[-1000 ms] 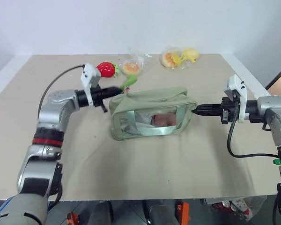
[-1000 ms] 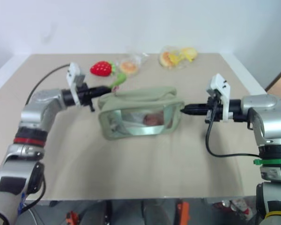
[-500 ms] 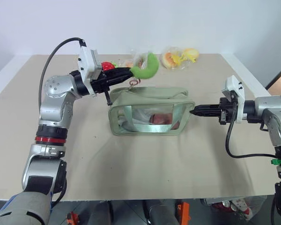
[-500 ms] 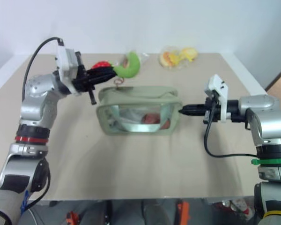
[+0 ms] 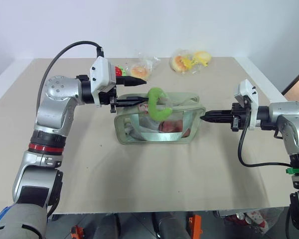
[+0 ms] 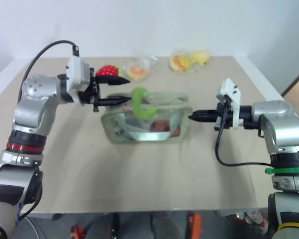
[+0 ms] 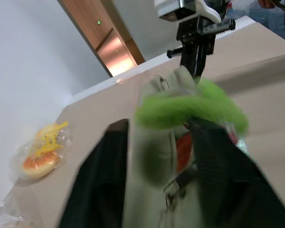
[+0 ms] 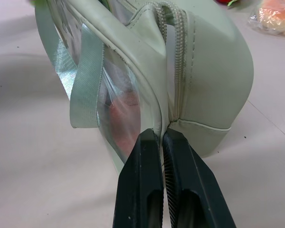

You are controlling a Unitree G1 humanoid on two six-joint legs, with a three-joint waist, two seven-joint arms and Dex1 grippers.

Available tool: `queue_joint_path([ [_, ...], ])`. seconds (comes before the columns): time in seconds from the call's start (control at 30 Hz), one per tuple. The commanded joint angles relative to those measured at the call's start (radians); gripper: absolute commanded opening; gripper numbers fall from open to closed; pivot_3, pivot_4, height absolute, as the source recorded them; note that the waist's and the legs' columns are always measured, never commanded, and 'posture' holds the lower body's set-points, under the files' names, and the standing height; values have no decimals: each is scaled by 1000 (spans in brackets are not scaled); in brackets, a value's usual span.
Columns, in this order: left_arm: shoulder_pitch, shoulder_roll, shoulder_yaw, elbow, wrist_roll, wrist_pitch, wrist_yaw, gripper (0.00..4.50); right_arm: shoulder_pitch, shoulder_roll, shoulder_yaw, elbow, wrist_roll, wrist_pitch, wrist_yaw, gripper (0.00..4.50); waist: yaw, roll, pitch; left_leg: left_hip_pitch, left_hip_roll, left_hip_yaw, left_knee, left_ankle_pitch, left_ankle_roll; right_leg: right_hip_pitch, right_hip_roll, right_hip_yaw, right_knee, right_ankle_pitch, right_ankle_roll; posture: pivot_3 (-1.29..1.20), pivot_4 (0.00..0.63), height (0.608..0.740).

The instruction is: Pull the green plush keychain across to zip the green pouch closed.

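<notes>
The green pouch (image 5: pixel 185 103) lies on the table's middle with its clear window facing me and a zip along its top (image 8: pixel 179 57). The green plush keychain (image 5: pixel 157 103), a curled lime-green piece, sits over the pouch's top near the middle, just past my left gripper's tips. My left gripper (image 5: pixel 143 91) points right, level, with its fingers (image 7: pixel 100 187) spread open and nothing clamped between them. My right gripper (image 5: pixel 205 118) is shut on the seam at the pouch's right end, its fingers (image 8: pixel 147 180) pressed together.
A red plush strawberry (image 6: pixel 107 71) and a wrapped pastry (image 5: pixel 139 70) lie behind the left gripper. Two more wrapped pastries (image 5: pixel 189 60) sit at the table's far edge. Bare tabletop (image 5: pixel 154 179) stretches in front of the pouch.
My left gripper raised the keychain from behind the pouch's left end, then opened and let it go. The keychain now rests lower, over the pouch's top. The right gripper stayed put.
</notes>
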Motion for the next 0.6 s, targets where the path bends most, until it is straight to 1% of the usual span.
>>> queue_joint_path([
  [0.03, -34, 15, 35, -15, -32, 20, -7, 3647, -15, 2, -19, -20, 9, -6, -5, 0, 0, 0, 0, 0, 0, 0, 0, 0, 0, 0, 0, 0, 0, 0, 0, 0, 150, 740],
  [0.07, -37, 18, 39, -18, -37, 26, -9, 3889, -15, 2, -18, -20, 9, -6, -6, 0, 0, 0, 0, 0, 0, 0, 0, 0, 0, 0, 0, 0, 0, 0, 0, 0, 150, 740],
  [0.1, -41, 19, 44, -18, -37, 23, -4, 4438, -15, 2, -18, -20, 10, -6, -6, 0, 0, 0, 0, 0, 0, 0, 0, 0, 0, 0, 0, 0, 0, 0, 0, 0, 150, 740],
  [0.3, -94, 82, 147, -9, -123, 143, 27, 4473, -24, 14, -9, -17, 10, -7, -7, 0, -3, 0, 0, 0, 0, 0, 0, 0, 0, 0, 0, 0, 0, 0, 0, 0, 150, 740],
  [0.37, -107, 99, 186, -1, -157, 200, 56, 4473, -26, 19, -6, -17, 8, -7, -8, 0, -4, 0, 0, 0, 1, 0, 0, 0, 0, 0, 1, 0, 0, 0, 0, 0, 150, 740],
  [0.47, -117, 125, 259, 11, -237, 331, 109, 4473, -25, 26, -3, -18, 7, -7, -9, 0, -4, 0, 0, 0, 1, 0, 0, 0, 0, 0, 0, 0, 0, 0, 0, 0, 150, 740],
  [0.53, -74, 170, 291, -15, -304, 454, 90, 4473, -25, 30, -1, -16, 5, -8, -10, 0, -8, 0, 0, 0, 1, 0, 0, 0, 0, 0, 1, 0, 0, 0, 0, 0, 150, 740],
  [0.6, 24, 236, 291, -84, -350, 542, 23, 4473, -26, 32, 0, -15, 4, -8, -9, 0, -17, 0, 0, 1, 1, 0, -1, 0, 0, 0, 1, 0, 0, 0, 0, 0, 150, 740],
])
